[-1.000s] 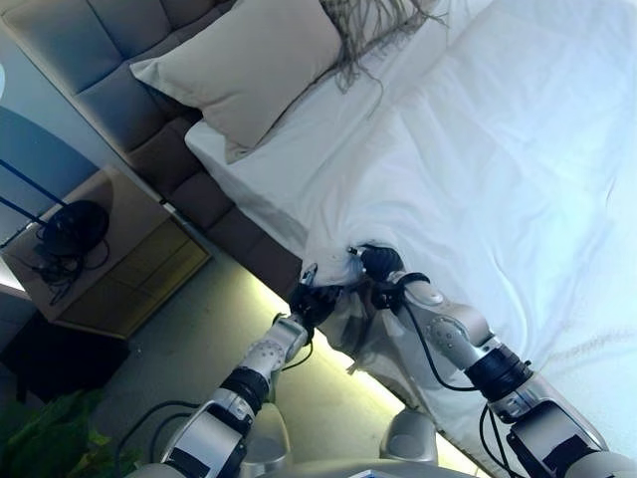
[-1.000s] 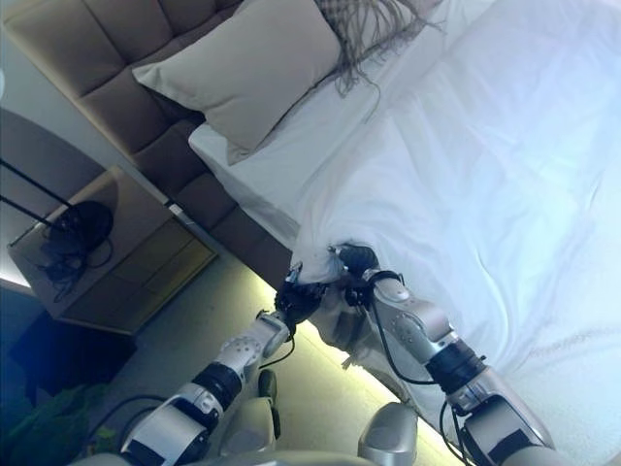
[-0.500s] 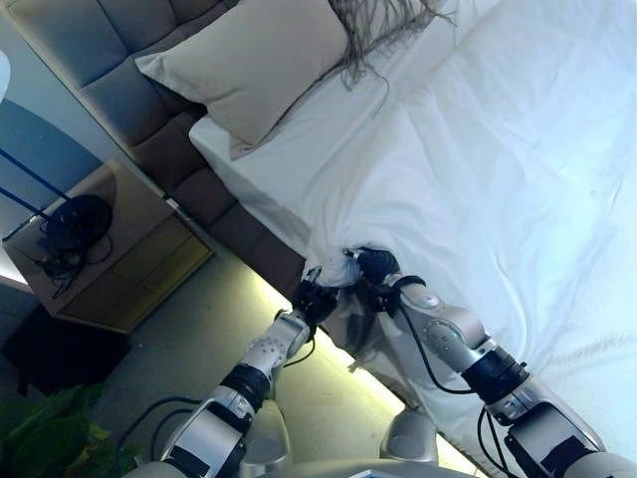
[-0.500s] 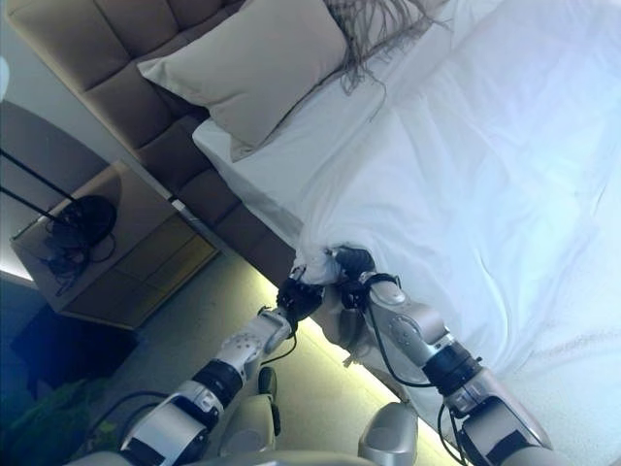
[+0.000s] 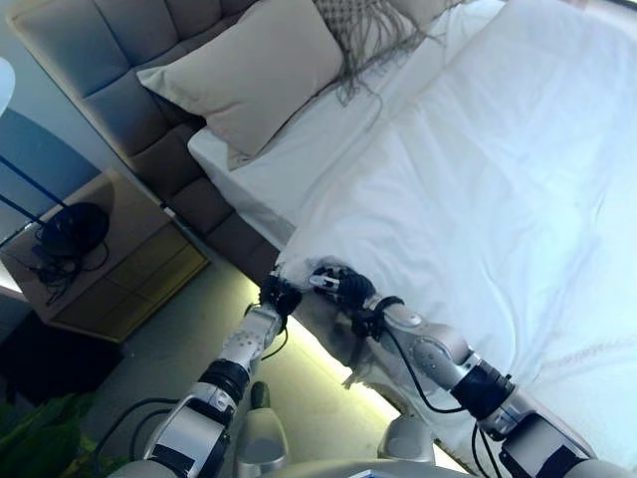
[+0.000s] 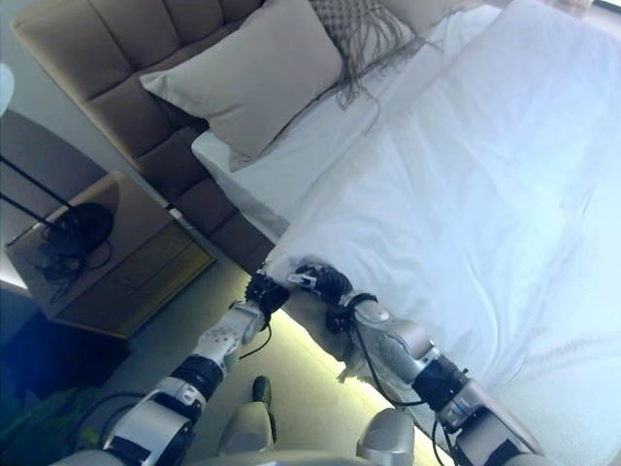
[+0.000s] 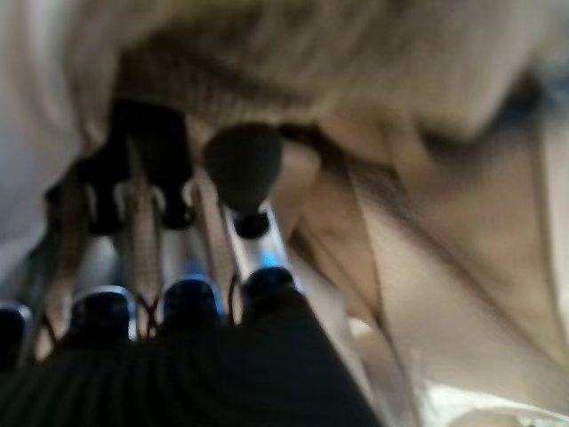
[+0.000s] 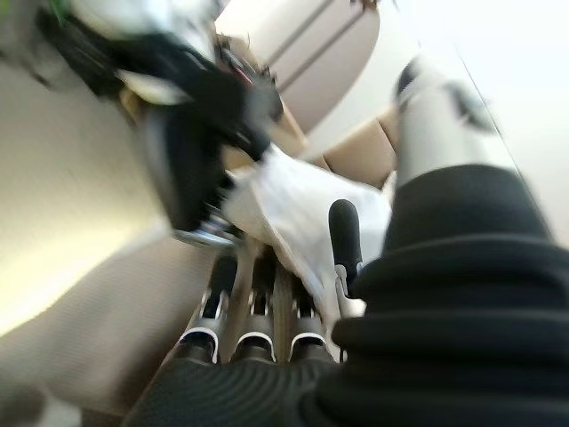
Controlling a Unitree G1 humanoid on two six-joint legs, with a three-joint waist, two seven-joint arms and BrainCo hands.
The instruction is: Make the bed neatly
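The left hand holds the near left corner of a white duvet (image 5: 478,179) at the bed's edge: left hand (image 5: 280,294) curls on cloth and right hand (image 5: 338,286) is opening. The duvet lies mostly flat; faint wrinkles remain. A pillow (image 5: 254,70) rests far left.

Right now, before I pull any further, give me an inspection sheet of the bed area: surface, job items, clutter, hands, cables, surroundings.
Surface: bed with a white fitted sheet, bare strip below the pillow.
Job's things: white duvet spread over most of the bed, mildly wrinkled; its near corner is bunched at the bed edge. Beige pillow leans on the padded headboard.
Clutter: fringed throw beside the pillow.
Hands: left hand curled on the duvet corner, right hand opening beside it.
Cables: tangled dark cord on the nightstand.
Surroundings: wooden nightstand, round black lamp base, green plant.
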